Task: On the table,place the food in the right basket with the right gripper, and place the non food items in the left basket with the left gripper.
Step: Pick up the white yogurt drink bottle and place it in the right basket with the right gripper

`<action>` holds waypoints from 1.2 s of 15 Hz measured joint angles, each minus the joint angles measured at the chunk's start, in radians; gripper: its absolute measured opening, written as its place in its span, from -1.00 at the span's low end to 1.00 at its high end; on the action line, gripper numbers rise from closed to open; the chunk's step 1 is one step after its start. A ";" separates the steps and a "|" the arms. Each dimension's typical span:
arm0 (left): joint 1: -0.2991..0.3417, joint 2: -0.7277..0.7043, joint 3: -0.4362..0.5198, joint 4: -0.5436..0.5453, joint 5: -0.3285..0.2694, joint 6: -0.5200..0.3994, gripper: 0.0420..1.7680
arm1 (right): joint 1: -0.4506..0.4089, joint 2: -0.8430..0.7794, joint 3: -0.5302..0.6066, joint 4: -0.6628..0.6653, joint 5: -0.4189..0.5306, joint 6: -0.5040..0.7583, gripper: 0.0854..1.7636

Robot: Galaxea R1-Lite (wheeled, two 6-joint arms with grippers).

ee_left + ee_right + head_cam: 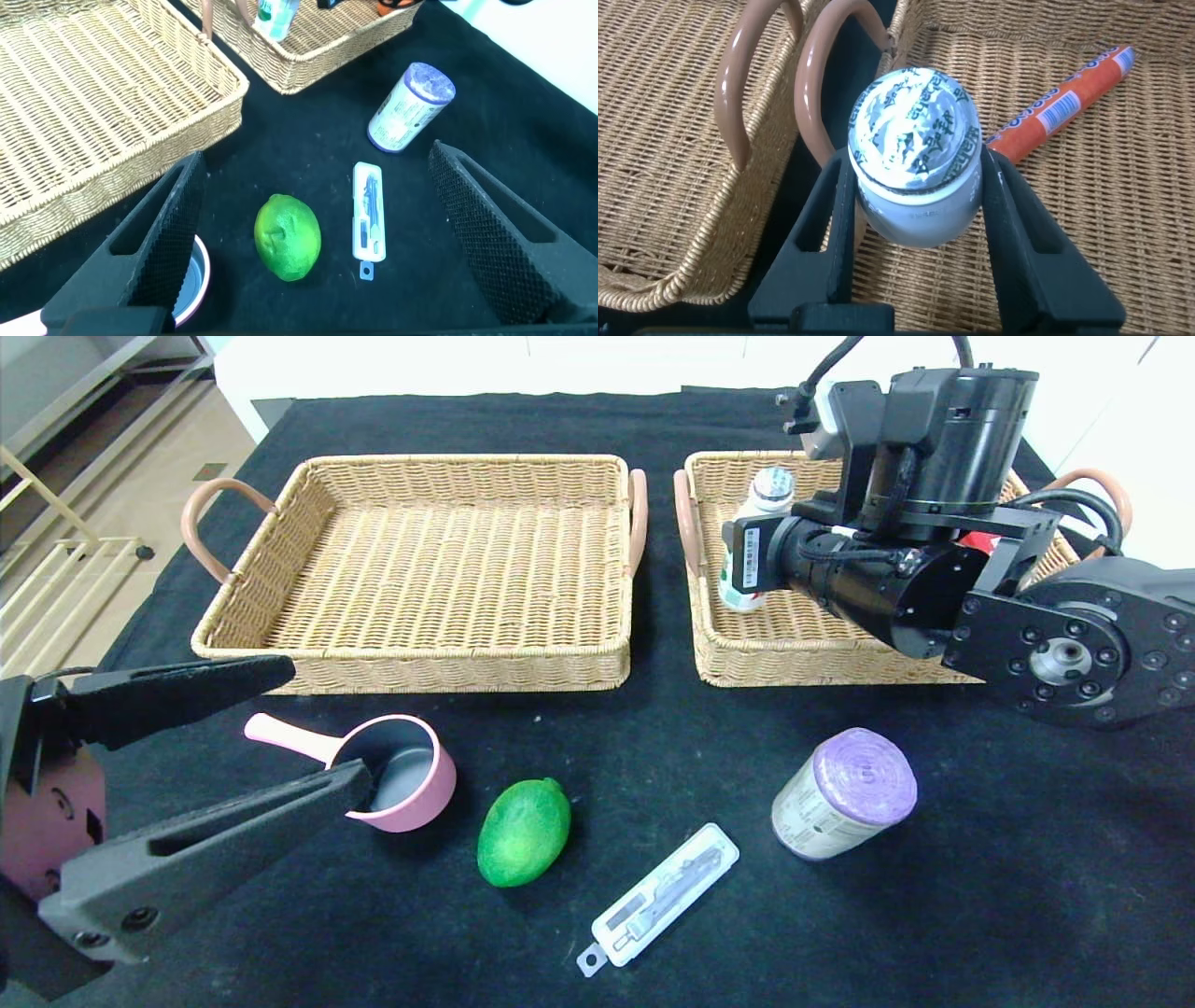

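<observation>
My right gripper [917,164] is shut on a white foil-capped drink bottle [915,140], which it holds upright over the near left corner of the right wicker basket [794,667]; the bottle also shows in the head view [767,493]. An orange sausage stick [1064,93] lies in that basket. My left gripper [327,723] is open and empty, raised at the front left above a pink saucepan [401,773]. A green lime [524,832], a clear plastic case with a tool [665,898] and a purple roll of bags [845,793] lie on the black cloth.
The left wicker basket [420,653] holds nothing and stands behind the saucepan. The two baskets' brown handles [639,518] nearly touch in the middle. The table edge runs along the left, with floor and shelving beyond.
</observation>
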 joint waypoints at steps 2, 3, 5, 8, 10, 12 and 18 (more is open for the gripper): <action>0.004 0.000 0.000 0.000 0.000 0.001 0.94 | -0.001 0.007 -0.001 -0.003 -0.001 0.000 -0.06; 0.004 0.000 0.000 0.001 0.000 0.001 0.94 | -0.002 0.010 -0.001 -0.003 0.000 0.000 -0.06; 0.005 0.001 0.000 0.001 0.000 0.002 0.94 | -0.006 0.011 0.000 -0.004 0.000 0.000 -0.06; 0.005 0.001 0.002 0.001 0.000 0.002 0.94 | -0.013 0.013 0.002 -0.008 0.000 0.000 0.18; 0.004 0.003 0.003 0.001 0.000 0.003 0.94 | -0.015 0.013 0.004 -0.007 0.002 0.003 0.36; 0.004 0.004 0.004 0.001 0.000 0.003 0.94 | -0.015 0.013 0.006 -0.008 0.002 0.003 0.49; 0.004 0.005 0.004 0.001 0.000 0.003 0.94 | -0.016 -0.044 0.054 0.024 0.004 0.001 0.72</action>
